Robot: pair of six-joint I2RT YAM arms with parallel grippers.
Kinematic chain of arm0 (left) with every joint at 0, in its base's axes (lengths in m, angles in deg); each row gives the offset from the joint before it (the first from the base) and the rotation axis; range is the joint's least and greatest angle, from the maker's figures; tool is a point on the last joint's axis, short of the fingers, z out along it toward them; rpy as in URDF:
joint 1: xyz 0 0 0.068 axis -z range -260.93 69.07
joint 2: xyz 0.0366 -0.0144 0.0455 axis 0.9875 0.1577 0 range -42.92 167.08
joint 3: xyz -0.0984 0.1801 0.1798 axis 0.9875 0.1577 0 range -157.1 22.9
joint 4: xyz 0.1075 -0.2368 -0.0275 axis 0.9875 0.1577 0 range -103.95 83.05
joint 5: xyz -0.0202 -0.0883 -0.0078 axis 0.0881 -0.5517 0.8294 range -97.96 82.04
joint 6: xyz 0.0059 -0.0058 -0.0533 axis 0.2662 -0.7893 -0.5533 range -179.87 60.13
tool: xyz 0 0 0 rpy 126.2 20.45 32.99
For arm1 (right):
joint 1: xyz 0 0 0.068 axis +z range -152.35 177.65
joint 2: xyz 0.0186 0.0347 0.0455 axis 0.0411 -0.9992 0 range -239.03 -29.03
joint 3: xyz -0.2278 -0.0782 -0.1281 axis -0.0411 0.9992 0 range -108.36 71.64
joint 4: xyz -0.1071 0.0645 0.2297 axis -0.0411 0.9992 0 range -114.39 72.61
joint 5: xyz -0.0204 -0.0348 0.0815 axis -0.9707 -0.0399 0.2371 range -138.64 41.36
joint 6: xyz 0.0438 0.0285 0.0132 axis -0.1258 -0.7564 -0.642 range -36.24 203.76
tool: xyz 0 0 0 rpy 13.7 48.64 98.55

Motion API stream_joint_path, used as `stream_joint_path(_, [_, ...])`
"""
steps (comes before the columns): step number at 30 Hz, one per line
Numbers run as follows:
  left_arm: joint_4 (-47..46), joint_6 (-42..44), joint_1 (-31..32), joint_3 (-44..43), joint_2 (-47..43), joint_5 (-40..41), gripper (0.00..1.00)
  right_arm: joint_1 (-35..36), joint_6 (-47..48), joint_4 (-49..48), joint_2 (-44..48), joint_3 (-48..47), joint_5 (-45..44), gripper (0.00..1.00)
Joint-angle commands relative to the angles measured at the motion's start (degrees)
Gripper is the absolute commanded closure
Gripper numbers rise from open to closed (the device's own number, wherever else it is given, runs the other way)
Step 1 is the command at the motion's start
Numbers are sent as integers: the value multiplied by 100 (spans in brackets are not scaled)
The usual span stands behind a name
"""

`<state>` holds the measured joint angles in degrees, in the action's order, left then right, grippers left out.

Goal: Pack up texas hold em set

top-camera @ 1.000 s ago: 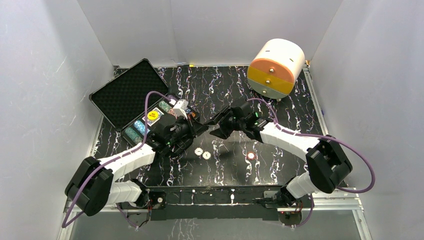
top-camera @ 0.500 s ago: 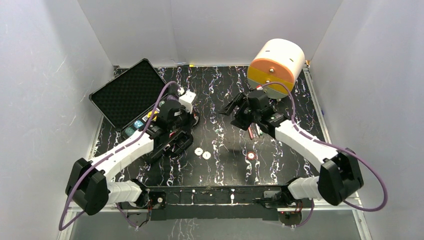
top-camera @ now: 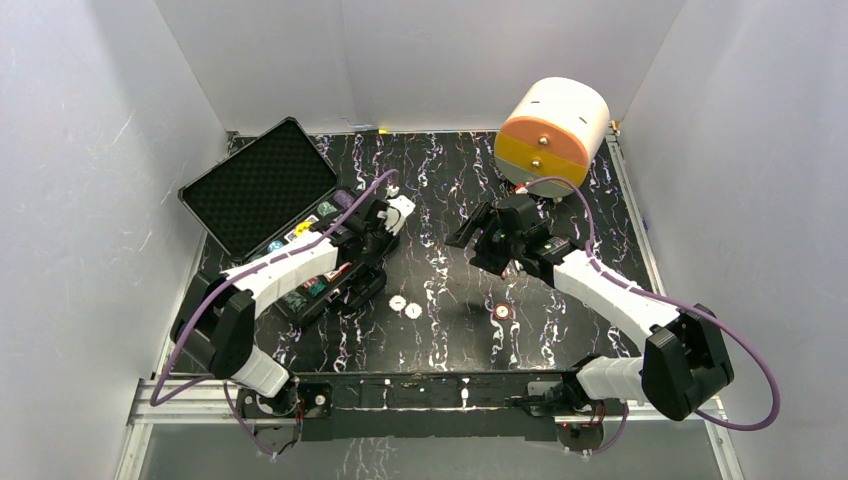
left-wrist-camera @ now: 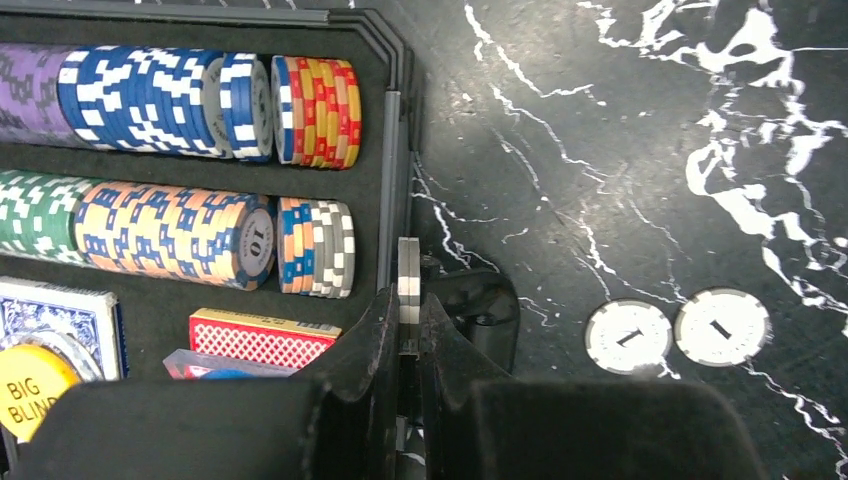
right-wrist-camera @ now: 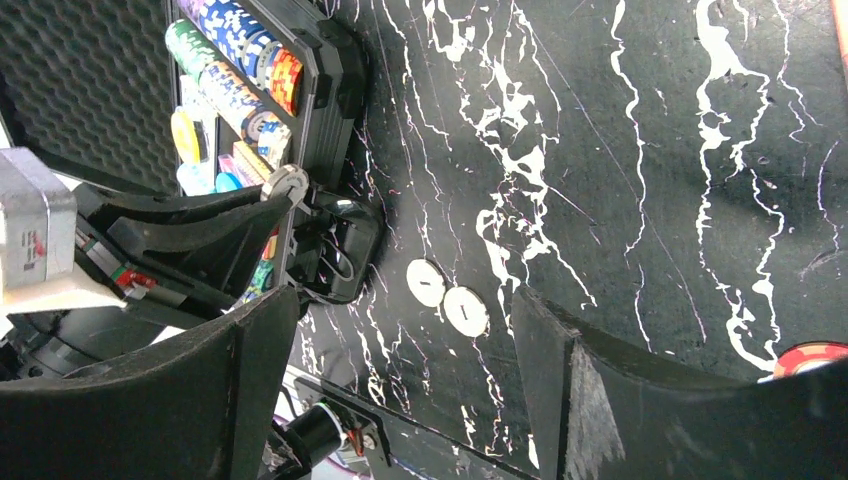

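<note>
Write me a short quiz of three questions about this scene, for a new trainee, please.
1. True or false: the right gripper is shut.
2. Which one pinches a chip on its edge? A the left gripper; B the right gripper; C neither.
3. How many white chips lie on the table beside the case?
Key: 1 false, it is open; 2 A; 3 two.
</note>
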<state>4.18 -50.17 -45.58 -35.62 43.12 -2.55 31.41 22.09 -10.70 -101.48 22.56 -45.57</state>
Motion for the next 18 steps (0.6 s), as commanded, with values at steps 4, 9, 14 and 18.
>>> stream_joint_path(4, [318, -58, -46, -549, 193, 738, 100, 7, 26, -42, 143, 53, -88, 15])
stream_joint_path(9, [331, -100, -46, -570, 226, 1048, 100, 6, -29, -72, 143, 87, -79, 16])
stream_joint_path(14, [334, -18, -54, -573, 272, 1198, 100, 0, -38, -76, 139, 91, -91, 16])
stream_joint_path(18, [415, 48, -55, -616, 433, 1318, 100, 0, -46, -77, 143, 99, -80, 16])
